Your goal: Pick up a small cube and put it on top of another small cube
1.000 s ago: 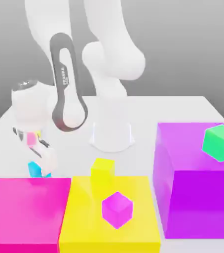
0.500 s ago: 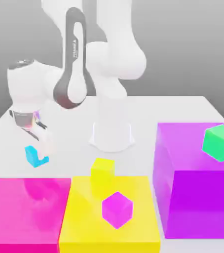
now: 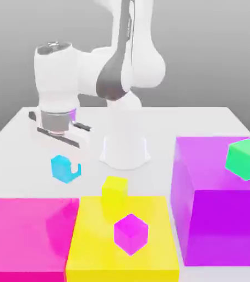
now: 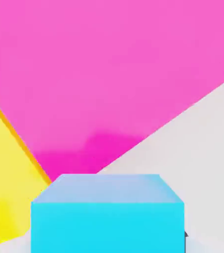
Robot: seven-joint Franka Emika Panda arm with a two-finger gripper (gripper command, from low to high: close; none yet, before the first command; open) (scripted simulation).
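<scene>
Between the closed fingers of the pincer point(image 3: 66, 168), the small cyan cube point(image 3: 64, 168) is gripped and held clear of the white table point(image 3: 17, 143); in the hand view the cube point(image 4: 107, 212) is seen close against the camera. Below the pincer and nearer the exterior camera, the big magenta block point(image 3: 28, 234) is shown, its top face also seen in the hand view point(image 4: 109, 64). Beside it, toward the exterior view's right of the pincer, the big yellow block point(image 3: 124, 242) is placed, bearing the small magenta cube point(image 3: 130, 233). Just beside the pincer, toward the exterior view's right, the small yellow cube point(image 3: 114, 194) is seen. Well apart on that side, the big purple block point(image 3: 218, 220) carries a green cube point(image 3: 246, 158). Behind the pincer, the arm's white base point(image 3: 124, 148) is mounted.
</scene>
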